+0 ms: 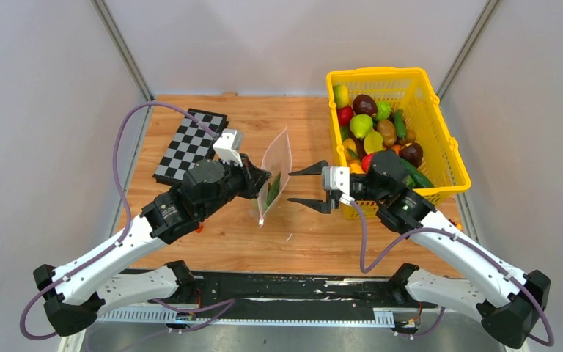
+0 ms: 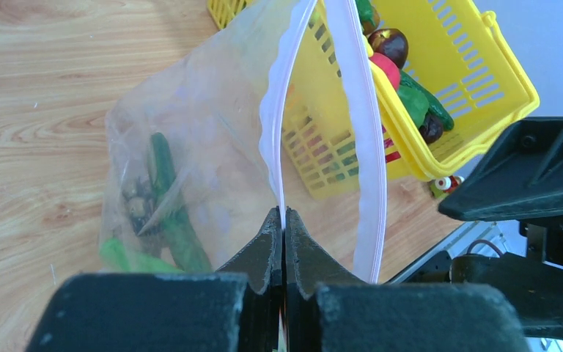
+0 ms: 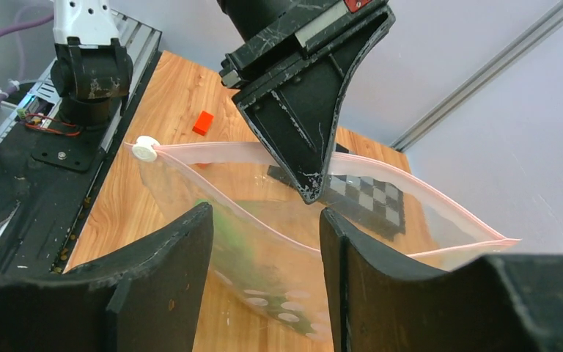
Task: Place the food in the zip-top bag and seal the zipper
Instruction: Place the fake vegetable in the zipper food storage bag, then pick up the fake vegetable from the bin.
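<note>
Clear crinkly zip-top bag (image 1: 276, 158) held up mid-table, one lip of its pinkish zipper strip (image 2: 273, 125) pinched by the left gripper (image 2: 284, 217), mouth running near-to-far and gaping before the spread, empty right gripper (image 1: 297, 186) just beside it; glossy toy food (image 1: 361, 125) fills the yellow mesh basket (image 1: 377, 73) behind that arm

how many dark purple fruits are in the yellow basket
2: one dark purple glossy plastic fruit sits near the far end of the yellow mesh basket, the other toward its near right side. More may be hidden under the pile.
</note>
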Controlling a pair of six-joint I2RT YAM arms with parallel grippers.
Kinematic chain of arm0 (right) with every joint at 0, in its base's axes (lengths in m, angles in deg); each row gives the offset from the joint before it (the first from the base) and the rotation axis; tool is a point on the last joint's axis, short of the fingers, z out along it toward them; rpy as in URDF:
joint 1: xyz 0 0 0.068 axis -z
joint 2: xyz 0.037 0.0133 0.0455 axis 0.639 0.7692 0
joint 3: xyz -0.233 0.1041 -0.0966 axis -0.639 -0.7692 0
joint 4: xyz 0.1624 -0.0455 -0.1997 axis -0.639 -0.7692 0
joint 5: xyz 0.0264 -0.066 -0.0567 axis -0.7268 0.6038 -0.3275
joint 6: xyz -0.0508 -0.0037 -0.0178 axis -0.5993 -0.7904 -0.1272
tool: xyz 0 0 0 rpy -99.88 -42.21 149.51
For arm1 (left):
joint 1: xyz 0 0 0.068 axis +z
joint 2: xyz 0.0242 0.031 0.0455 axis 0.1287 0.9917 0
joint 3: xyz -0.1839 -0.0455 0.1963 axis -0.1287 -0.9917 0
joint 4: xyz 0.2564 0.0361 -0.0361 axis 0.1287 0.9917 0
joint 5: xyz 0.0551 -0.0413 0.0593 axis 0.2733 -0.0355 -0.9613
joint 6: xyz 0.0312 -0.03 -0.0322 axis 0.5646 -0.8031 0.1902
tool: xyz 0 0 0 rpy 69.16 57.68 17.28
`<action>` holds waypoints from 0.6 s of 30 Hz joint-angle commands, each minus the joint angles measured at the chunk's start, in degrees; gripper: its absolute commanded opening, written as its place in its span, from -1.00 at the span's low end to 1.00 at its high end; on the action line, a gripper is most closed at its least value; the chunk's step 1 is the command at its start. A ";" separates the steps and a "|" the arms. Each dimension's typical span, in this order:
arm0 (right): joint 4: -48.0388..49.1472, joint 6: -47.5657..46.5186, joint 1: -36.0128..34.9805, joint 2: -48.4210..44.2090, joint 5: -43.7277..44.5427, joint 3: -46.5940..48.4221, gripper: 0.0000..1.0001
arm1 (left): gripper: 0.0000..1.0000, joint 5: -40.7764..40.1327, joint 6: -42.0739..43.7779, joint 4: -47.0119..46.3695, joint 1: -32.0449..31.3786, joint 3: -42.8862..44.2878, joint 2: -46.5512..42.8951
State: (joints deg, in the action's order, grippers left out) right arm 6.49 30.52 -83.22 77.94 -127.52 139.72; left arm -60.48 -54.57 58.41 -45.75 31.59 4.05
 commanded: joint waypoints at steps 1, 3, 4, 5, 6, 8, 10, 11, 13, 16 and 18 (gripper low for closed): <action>2.47 1.63 -0.36 -3.70 -0.31 1.72 0.10 | -1.00 -1.56 -0.57 -1.34 -0.03 -0.55 -1.27; 4.90 2.71 -0.40 -5.72 3.08 0.32 0.10 | -1.00 -1.99 -0.62 -1.30 -0.03 -0.76 -1.33; 6.13 3.45 -0.38 -6.65 5.78 -0.36 0.10 | -1.00 -2.06 -0.60 -1.27 -0.01 -0.78 -1.23; 7.39 4.29 -0.40 -7.69 9.59 -1.16 0.11 | -1.00 -2.01 -0.61 -1.18 -0.03 -0.78 -1.10; 8.24 5.06 -0.36 -8.55 13.87 -1.69 0.12 | -1.00 -2.09 -0.73 -1.06 -0.03 -0.78 -0.97; 9.19 6.38 -0.41 -9.94 22.53 -2.51 0.20 | -1.00 -2.10 -0.76 -0.96 -0.02 -0.78 -0.77; 8.94 8.30 -0.30 -10.56 31.86 -2.34 0.29 | -1.00 -2.19 -0.78 -1.01 -0.03 -0.80 -0.56; 8.33 9.20 -0.23 -10.68 36.68 -1.89 0.34 | -1.00 -2.27 -0.72 -0.98 -0.03 -0.72 -0.50; 5.71 11.35 0.49 -10.21 45.86 -0.07 0.43 | -1.00 -2.73 -0.73 -0.86 -0.02 -0.79 -0.56; -1.94 14.51 4.48 -7.57 51.21 4.57 0.43 | -1.00 -3.54 -0.46 -1.06 -0.03 -0.71 -0.30; -7.14 17.49 7.98 -5.32 51.78 7.36 0.43 | -1.00 -3.56 -0.29 -1.09 -0.02 -0.57 -0.03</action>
State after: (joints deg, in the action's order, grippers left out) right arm 8.37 40.97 -80.25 69.48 -87.61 140.90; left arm -62.38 -54.75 58.50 -45.75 30.82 3.92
